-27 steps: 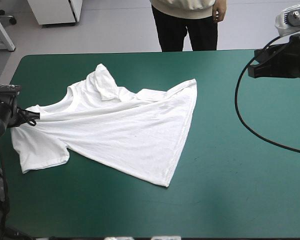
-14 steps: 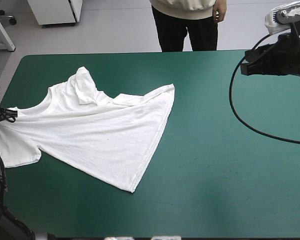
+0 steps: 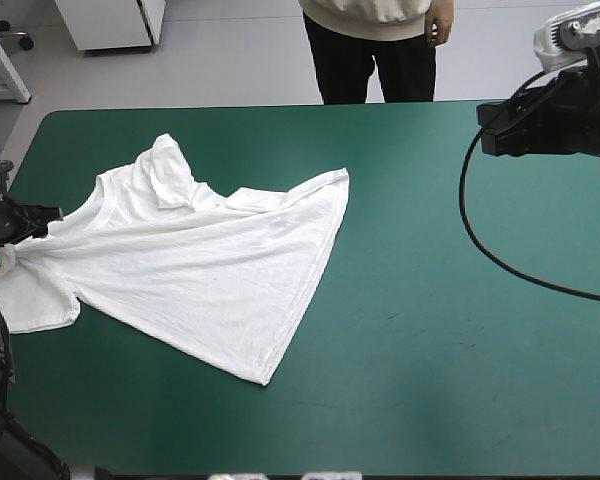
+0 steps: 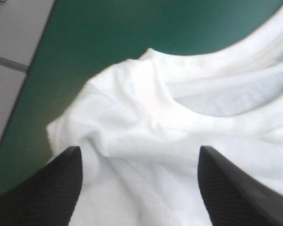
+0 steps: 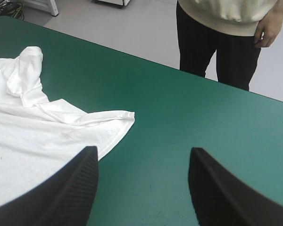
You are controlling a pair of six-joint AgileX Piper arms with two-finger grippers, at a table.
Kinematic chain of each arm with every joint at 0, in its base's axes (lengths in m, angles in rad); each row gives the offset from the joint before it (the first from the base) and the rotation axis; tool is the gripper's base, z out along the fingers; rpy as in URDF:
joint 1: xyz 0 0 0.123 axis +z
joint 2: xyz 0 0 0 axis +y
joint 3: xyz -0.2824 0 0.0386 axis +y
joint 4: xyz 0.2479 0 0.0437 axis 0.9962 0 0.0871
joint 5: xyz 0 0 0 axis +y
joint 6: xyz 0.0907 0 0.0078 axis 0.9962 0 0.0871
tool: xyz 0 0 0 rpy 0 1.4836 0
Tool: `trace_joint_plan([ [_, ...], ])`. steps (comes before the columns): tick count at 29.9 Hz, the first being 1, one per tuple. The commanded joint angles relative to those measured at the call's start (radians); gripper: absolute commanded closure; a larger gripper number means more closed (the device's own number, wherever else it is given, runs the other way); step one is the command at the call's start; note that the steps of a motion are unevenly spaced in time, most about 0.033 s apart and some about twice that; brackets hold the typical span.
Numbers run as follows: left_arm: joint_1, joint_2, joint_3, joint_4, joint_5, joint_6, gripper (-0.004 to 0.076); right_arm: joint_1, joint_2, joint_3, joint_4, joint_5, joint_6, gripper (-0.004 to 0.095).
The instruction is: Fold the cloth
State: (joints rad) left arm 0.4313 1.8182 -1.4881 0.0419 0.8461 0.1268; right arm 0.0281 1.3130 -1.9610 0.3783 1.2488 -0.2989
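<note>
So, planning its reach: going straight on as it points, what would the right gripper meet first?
Probably the bare table, just beside the T-shirt's corner, though depth is unclear.

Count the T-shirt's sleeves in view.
2 on the T-shirt: one sleeve flat by the table's left edge, the other sleeve bunched up toward the far edge.

Setting: a robotics lab or test bay. A work table under a teal-green cover is standing on a bare grey floor. A black robot arm is hanging over its right side. A white cabinet and a white frame on a castor are standing beyond the far edge.
</note>
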Motion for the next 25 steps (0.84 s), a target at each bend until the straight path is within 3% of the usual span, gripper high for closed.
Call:
trace_joint_plan([
  [1,-0.005,-0.137,-0.027,-0.216,0.002,0.088,0.019,-0.007,-0.073,-0.018,0.004,-0.01,-0.009,0.0358],
  [6,-0.093,-0.321,0.015,-0.515,0.153,0.321,0.0197,-0.007,-0.128,-0.018,-0.02,-0.003,-0.009,0.0358],
  [11,-0.302,-0.464,0.045,-0.55,0.307,0.346,0.0214,-0.007,-0.15,-0.018,-0.019,-0.003,0.0,0.0358],
  [20,-0.765,-0.622,0.17,-0.474,0.415,0.313,0.0214,-0.007,-0.157,-0.018,-0.021,-0.003,0.028,0.0358],
  [25,-1.023,-0.633,0.335,-0.273,0.334,0.263,0.0214,-0.007,-0.157,-0.018,-0.003,-0.003,0.028,0.0371],
])
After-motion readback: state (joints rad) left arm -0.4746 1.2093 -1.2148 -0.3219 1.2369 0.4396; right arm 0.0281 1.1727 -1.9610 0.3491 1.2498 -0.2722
